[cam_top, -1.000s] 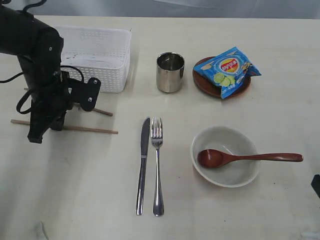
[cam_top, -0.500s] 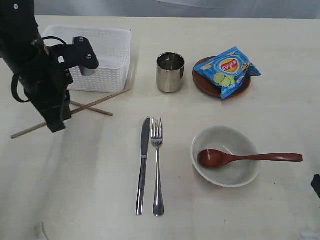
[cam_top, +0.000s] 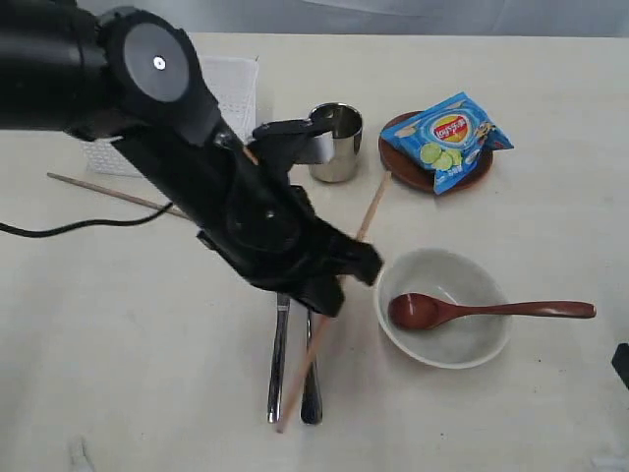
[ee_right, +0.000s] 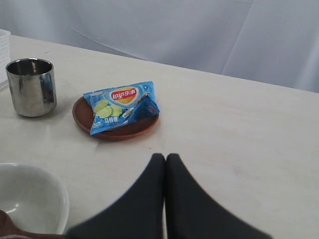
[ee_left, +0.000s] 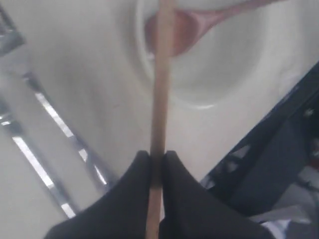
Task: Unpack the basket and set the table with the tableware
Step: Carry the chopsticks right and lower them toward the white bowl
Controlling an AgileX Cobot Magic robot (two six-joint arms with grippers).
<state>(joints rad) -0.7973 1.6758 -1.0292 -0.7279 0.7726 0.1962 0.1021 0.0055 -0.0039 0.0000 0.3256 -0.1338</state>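
- basket (cam_top: 236, 84): far-left corner of the table (cam_top: 550, 413), mostly hidden by the arm; contents can't tell.
- loose chopstick (cam_top: 98, 189): near left edge, not yet placed.
- left gripper (ee_left: 157, 155): pinched tight on held chopstick (cam_top: 371, 211), above knife (cam_top: 278, 379) and fork (cam_top: 312, 403), toward the front edge.
- cup (cam_top: 334, 147), plate (cam_top: 408, 167), bowl (cam_top: 442, 352), spoon (cam_top: 491, 310): already out.
- right gripper (ee_right: 165, 162): closed, empty, near right edge.
- Looks mostly done; the two chopsticks remain.

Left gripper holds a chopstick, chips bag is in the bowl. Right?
Not quite. The chips bag sits on the red-brown plate, not in the bowl; the exterior view shows it. The left gripper does hold a chopstick.
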